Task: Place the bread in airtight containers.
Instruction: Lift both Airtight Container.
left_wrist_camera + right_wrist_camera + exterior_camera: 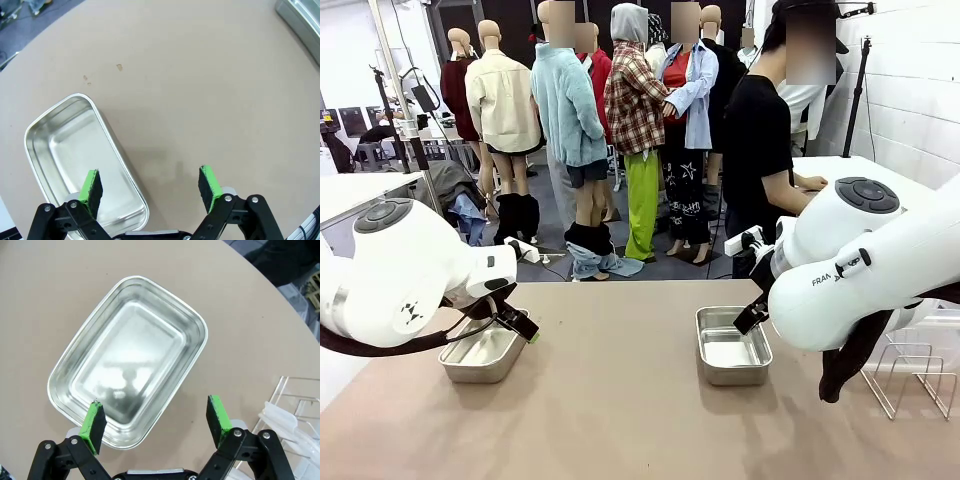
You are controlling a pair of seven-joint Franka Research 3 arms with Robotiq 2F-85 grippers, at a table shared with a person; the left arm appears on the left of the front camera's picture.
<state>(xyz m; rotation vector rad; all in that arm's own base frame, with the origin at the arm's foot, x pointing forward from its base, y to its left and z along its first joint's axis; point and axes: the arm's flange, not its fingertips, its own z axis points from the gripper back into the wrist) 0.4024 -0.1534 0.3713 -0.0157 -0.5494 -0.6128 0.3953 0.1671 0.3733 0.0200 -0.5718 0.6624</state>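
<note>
shiny rectangular steel left pan (65, 145) and right pan (127, 350) sit under wide-open, empty left gripper (150, 182) and right gripper (156, 412).

Two containers stand on the bench (620, 410), well apart, with bare bench between them. The left container (480, 352) sits near the left edge of the bench and the right container (732, 345) sits to the right of the middle. The left claw (525, 328) hangs over the right rim of the left container. The right claw (752, 315) hangs at the far right corner of the right container. A wire rack (908, 375) stands further right, near the right edge. A person (760, 150) stands behind the bench, beyond the right container.
</note>
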